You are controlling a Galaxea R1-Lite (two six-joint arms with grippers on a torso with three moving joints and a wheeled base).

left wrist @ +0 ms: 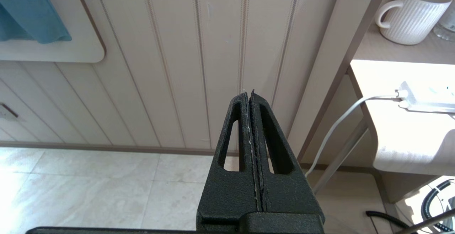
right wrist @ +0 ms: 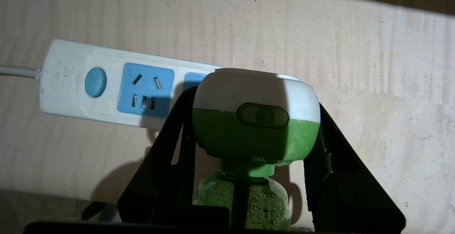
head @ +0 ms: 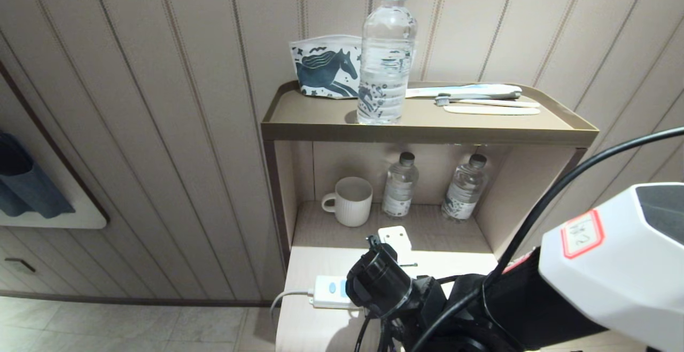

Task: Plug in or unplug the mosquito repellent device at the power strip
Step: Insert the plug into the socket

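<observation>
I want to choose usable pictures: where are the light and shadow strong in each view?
Head view: the lower surface beside the power strip is brightly lit, the shelf recess dimmer. Left wrist view: the tabletop glares almost white, washing out the strip. Right wrist view: the right hand and the mosquito repellent device cast a hard dark shadow over the strip's second socket.

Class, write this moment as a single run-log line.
right gripper: shut on mosquito repellent device, over power strip | left gripper: shut, parked off the table | plugged in: cannot tell
</observation>
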